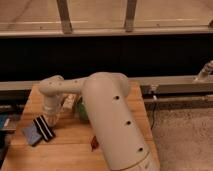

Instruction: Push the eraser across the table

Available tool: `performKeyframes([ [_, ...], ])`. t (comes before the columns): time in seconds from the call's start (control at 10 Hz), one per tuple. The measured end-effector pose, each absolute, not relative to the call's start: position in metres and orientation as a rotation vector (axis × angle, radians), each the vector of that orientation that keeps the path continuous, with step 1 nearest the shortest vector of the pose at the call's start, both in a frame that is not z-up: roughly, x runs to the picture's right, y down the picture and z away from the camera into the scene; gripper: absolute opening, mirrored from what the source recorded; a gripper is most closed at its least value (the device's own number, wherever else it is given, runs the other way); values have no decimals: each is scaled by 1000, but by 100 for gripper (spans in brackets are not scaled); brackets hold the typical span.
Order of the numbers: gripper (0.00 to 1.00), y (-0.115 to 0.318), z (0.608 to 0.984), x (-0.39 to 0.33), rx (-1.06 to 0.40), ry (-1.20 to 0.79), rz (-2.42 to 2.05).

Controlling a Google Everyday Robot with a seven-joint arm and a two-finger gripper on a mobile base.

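The end effector (pixel 51 119) hangs low over the left part of the wooden surface (pixel 70 150), at the upper right end of the eraser (pixel 44 128). Contact between the two cannot be confirmed. The eraser lies flat and angled, its left edge against a blue-grey pad (pixel 31 134). A green round object (pixel 81 110) sits behind the white arm (pixel 110 125). A red-brown chili-shaped item (pixel 93 143) shows beside the arm.
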State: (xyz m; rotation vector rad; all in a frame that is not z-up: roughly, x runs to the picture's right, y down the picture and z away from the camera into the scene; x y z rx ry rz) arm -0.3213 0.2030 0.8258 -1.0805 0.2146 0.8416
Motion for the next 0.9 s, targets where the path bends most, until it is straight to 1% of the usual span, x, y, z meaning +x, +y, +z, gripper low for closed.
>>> performKeyframes([
  [0.3, 0, 210, 812, -333, -1106, 189, 798],
  [0.5, 0, 208, 802, -336, -1094, 168, 792],
  [0.6, 0, 201, 796, -327, -1070, 165, 810],
  [0.7, 3, 187, 788, -311, -1025, 159, 851],
  [0.8, 4, 175, 784, -298, -993, 154, 889],
  [0.9, 4, 172, 783, -293, -983, 154, 899],
])
